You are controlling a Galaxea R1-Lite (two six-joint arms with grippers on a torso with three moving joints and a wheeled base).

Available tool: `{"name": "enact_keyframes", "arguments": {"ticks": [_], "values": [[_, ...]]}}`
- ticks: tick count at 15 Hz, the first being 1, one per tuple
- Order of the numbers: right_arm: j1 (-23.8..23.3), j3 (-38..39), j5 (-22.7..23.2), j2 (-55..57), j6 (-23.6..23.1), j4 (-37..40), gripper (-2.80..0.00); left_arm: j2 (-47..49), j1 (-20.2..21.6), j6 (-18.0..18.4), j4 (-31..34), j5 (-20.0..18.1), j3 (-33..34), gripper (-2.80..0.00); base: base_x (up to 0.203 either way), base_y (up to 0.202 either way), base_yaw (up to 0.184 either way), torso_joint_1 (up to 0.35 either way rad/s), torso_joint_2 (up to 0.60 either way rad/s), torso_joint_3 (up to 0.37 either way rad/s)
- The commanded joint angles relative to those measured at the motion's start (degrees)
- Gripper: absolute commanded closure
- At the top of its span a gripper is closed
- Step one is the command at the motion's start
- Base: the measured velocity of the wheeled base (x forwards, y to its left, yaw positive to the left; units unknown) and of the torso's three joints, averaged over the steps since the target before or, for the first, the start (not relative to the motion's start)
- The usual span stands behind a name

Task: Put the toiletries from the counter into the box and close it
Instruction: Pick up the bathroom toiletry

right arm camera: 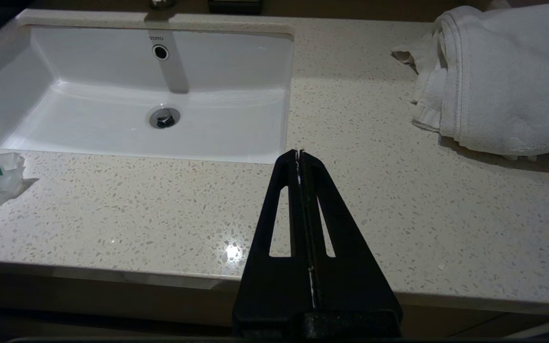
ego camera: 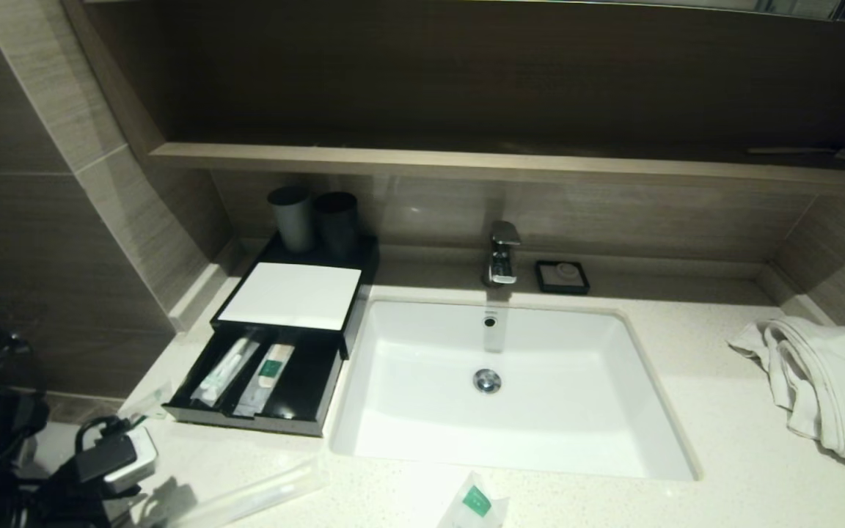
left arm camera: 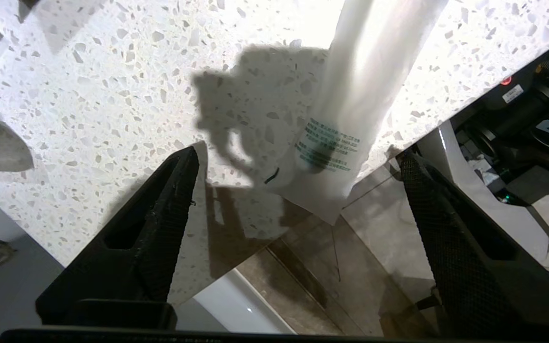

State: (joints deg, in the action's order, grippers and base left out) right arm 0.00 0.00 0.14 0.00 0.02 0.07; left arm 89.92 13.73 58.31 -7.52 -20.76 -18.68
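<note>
The black box (ego camera: 287,295) with its white top panel stands left of the sink, drawer (ego camera: 257,422) pulled out. Two packets (ego camera: 228,369) (ego camera: 270,370) lie in the drawer. On the counter (ego camera: 723,440) a long clear toothbrush pack (ego camera: 261,495) lies near the front edge, with a green-marked sachet (ego camera: 475,502) to its right. Another small packet (ego camera: 151,402) rests by the drawer's left corner. My left gripper (left arm camera: 298,156) is open above the end of the long pack (left arm camera: 360,95), which overhangs the counter edge; neither finger touches it. My right gripper (right arm camera: 299,153) is shut and empty over the counter's front.
The white sink (ego camera: 613,323) fills the middle, with the tap (ego camera: 502,253) and a small black soap dish (ego camera: 562,276) behind it. Two dark cups (ego camera: 314,217) stand on the box, behind its white panel. A white towel (ego camera: 826,381) lies at the right. My left arm (ego camera: 92,469) is at the lower left.
</note>
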Motion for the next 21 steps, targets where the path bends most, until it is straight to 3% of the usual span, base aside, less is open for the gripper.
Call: {"name": "enact_keyframes", "arguments": {"ticks": [1,21], "values": [[0.0,0.0,0.0,0.0,0.0,0.0,0.00,0.3,0.0,0.3,-0.1,-0.2,0.2,-2.80,0.000,0.000,0.000,0.000,0.00,0.000],[0.0,0.0,0.0,0.0,0.0,0.0,0.00,2.0,0.0,0.3,-0.2,0.0,0.3,-2.80,0.000,0.000,0.000,0.000,0.00,0.000]]}}
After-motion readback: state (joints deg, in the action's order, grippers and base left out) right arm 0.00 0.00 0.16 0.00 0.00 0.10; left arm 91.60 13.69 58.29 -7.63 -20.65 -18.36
